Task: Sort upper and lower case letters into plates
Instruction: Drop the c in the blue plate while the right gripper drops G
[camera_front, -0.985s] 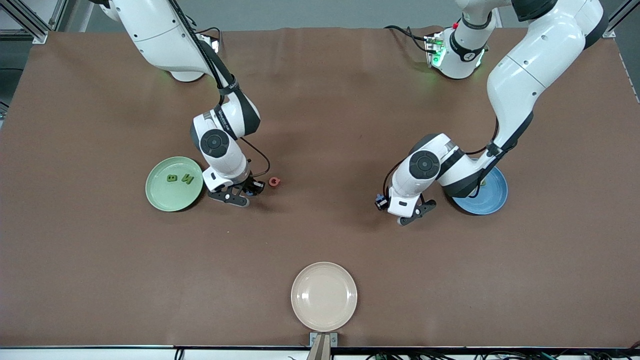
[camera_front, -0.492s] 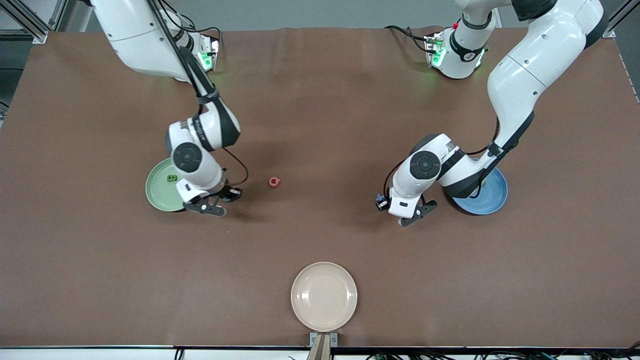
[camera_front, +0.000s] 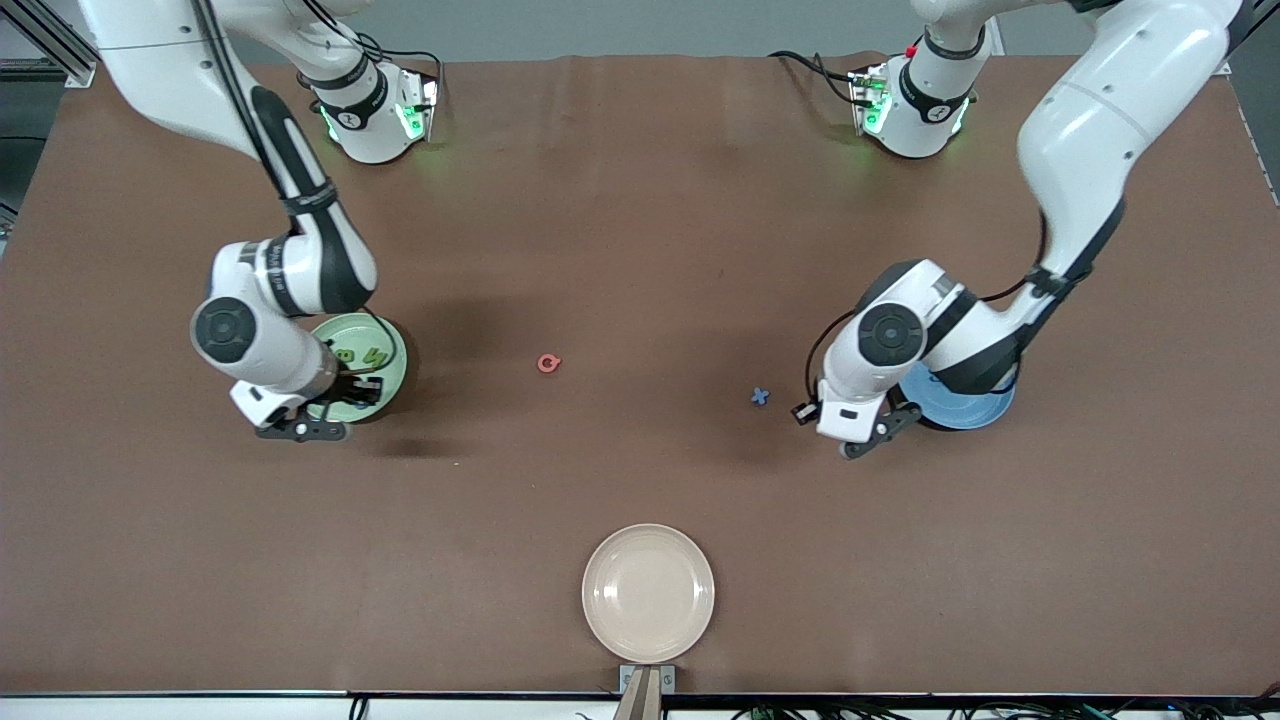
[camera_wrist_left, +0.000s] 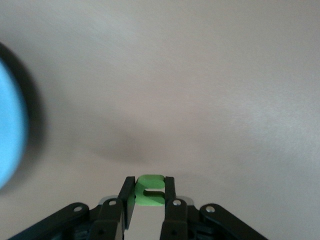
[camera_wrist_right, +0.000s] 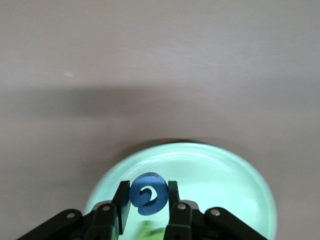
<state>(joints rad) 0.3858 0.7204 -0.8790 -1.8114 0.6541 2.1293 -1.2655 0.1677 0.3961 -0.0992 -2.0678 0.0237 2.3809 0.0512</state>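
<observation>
We find the right gripper (camera_wrist_right: 145, 202) over the pale green round plate (camera_front: 388, 345), clamped on a small blue flat letter G (camera_wrist_right: 147, 193); a pink-red letter Q (camera_front: 548, 363) and blue letter x (camera_front: 760, 396) lie mid-table; the left gripper (camera_wrist_left: 149, 202), beside the bright blue plate (camera_front: 975, 408), pinches a small green letter (camera_wrist_left: 150, 190).

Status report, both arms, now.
Left gripper shut on a green letter, beside the blue plate. Right gripper shut on a blue letter, over the green plate. Nothing in the way.
</observation>
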